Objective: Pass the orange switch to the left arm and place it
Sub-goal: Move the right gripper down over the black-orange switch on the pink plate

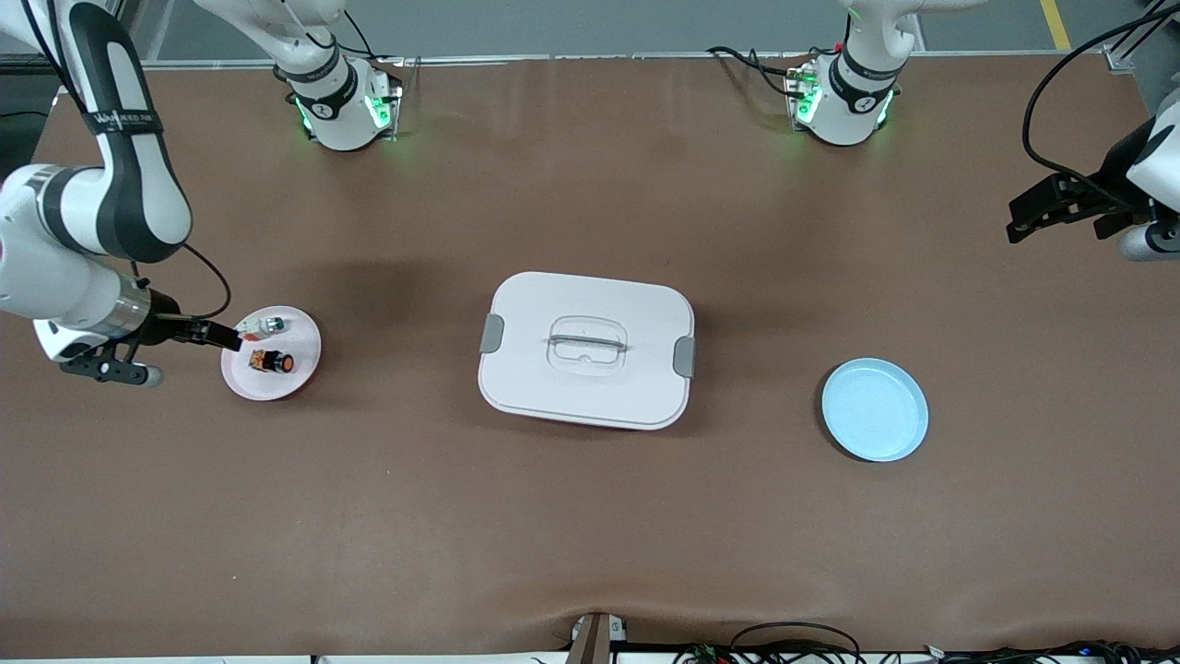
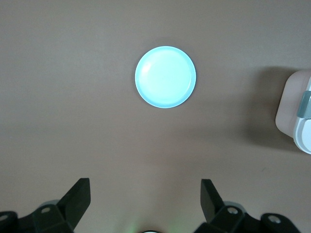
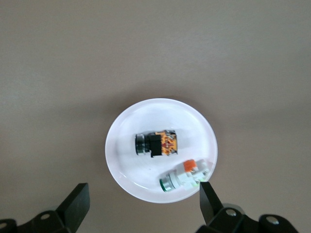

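My right gripper (image 1: 219,336), jaws wide and empty, sits at the pink plate (image 1: 300,369) at frame left where the orange switch (image 1: 273,361) lies ungrasped; left gripper (image 1: 1037,214) waits open at upper right, so the whole transfer past the box (image 1: 586,349) remains.

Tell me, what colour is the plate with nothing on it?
Light blue plate, clearest in the left wrist view.

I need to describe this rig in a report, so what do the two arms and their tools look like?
Both arms are glossy white with black joint bands. The right arm carries a black strap with pale lettering and a thin black cable looping off its wrist. Both bases glow green. The left arm trails black cables. The right tool and the left tool are black, each with two flat, angular fingers.
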Controlling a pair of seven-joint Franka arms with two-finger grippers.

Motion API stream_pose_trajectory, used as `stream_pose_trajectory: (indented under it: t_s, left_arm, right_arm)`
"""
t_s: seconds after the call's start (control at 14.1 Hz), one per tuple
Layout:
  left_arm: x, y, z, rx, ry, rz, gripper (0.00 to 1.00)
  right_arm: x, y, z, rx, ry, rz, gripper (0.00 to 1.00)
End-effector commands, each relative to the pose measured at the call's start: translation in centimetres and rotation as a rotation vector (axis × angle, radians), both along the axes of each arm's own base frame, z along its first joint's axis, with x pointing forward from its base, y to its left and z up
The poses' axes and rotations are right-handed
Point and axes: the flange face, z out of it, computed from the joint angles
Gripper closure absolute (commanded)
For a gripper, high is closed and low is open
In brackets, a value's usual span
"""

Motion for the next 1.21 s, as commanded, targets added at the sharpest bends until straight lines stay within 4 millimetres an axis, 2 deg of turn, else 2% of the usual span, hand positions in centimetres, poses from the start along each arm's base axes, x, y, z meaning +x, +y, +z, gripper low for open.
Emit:
stream_pose_trajectory:
  t_s: [0.0, 0.5, 0.92, 1.14]
  left_arm:
    - [0.0, 0.0, 0.2, -0.016, -0.004, 0.004, 0.00]
    - [-0.2, 0.0, 0.5, -0.016, -0.005, 0.004, 0.00]
    - [-0.2, 0.0, 0.5, -0.016, -0.004, 0.004, 0.00]
    - [-0.2, 0.0, 0.5, -0.016, -0.004, 0.004, 0.00]
  right_arm:
    - [0.0, -0.7, -2.6, 0.062, -0.003, 0.000, 0.00]
    - [-0.1, -1.9, -10.0, 0.077, -0.001, 0.089, 0.00]
    - [-0.1, -1.8, -12.4, 0.081, 0.014, 0.131, 0.00]
    - [-0.1, -1.8, -12.9, 0.083, 0.020, 0.131, 0.00]
